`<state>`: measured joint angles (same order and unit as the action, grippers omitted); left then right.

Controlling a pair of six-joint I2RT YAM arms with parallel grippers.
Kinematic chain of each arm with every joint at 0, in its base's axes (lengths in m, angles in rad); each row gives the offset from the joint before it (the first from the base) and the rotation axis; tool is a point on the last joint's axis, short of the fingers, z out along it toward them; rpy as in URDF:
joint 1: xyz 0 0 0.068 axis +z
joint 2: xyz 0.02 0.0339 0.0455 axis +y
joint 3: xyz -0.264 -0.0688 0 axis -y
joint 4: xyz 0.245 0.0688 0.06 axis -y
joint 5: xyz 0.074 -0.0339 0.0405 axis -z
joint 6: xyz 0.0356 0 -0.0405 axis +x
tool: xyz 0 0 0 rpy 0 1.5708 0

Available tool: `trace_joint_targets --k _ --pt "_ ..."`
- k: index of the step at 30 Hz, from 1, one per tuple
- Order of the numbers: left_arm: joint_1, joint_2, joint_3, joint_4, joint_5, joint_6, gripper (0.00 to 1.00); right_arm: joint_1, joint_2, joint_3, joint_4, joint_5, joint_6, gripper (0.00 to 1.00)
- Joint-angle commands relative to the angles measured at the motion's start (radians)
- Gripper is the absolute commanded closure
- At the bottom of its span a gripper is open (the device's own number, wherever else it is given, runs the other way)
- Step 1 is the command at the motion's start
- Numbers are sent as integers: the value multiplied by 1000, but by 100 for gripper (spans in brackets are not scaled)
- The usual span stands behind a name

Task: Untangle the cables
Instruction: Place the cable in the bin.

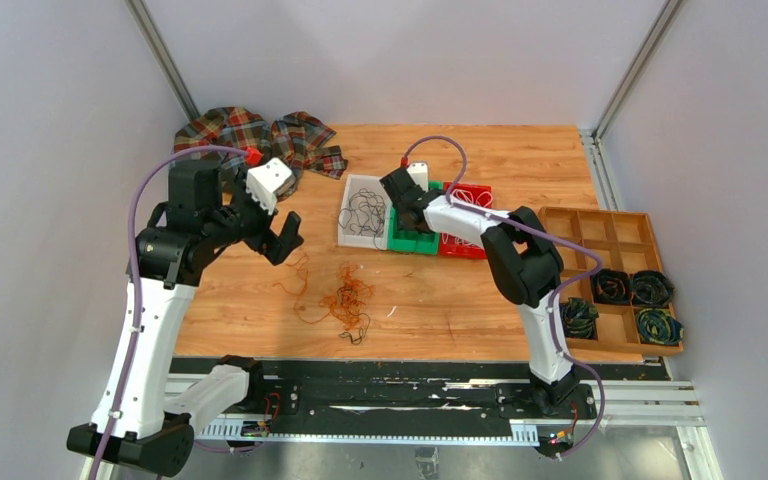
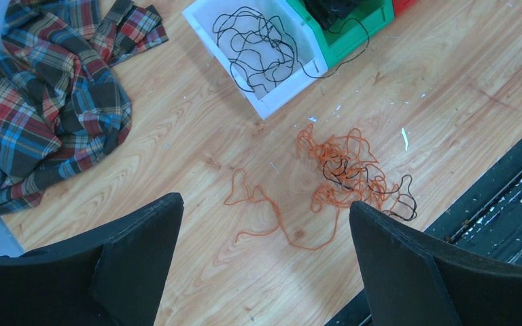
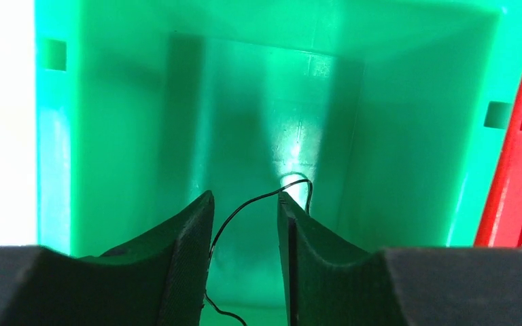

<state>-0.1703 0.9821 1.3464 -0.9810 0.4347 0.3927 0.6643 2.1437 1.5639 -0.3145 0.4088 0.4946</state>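
Orange cable tangle [image 2: 343,173] is lying mid-frame; black cable [image 2: 255,44] is sitting in white bin [image 2: 296,78]; plaid cloth [image 2: 41,102], red/blue/grn, is showing upper L.

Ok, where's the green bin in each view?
Top external: green bin at table centre, between the white bin and the red bin.
Left wrist: green bin at the top edge, right of centre.
Right wrist: green bin fills the frame.
Shared landmark: white bin holding black cable, on its left in all three.

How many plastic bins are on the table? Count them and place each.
3. The white bin, leftmost, holds a black cable; the green bin, in the middle, has the right gripper inside; the red bin is rightmost. The right arm may hide more.
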Motion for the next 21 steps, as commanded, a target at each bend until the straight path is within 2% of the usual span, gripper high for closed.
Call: trace_joint_targets --k 1,4,8,9,21 --pt "12 -4 40 -4 16 -1 3 -12 21 -57 4 1 78 63" --pt "12 -8 50 -17 18 8 4 -11 8 -82 30 5 100 72" --pt "12 -11 53 -22 13 11 5 -12 -34 -131 84 18 105 96" --pt "12 -12 54 -25 16 11 5 -12 -48 -144 98 22 105 99" --pt "12 1 94 -37 25 11 7 -10 -271 -248 255 30 65 99"
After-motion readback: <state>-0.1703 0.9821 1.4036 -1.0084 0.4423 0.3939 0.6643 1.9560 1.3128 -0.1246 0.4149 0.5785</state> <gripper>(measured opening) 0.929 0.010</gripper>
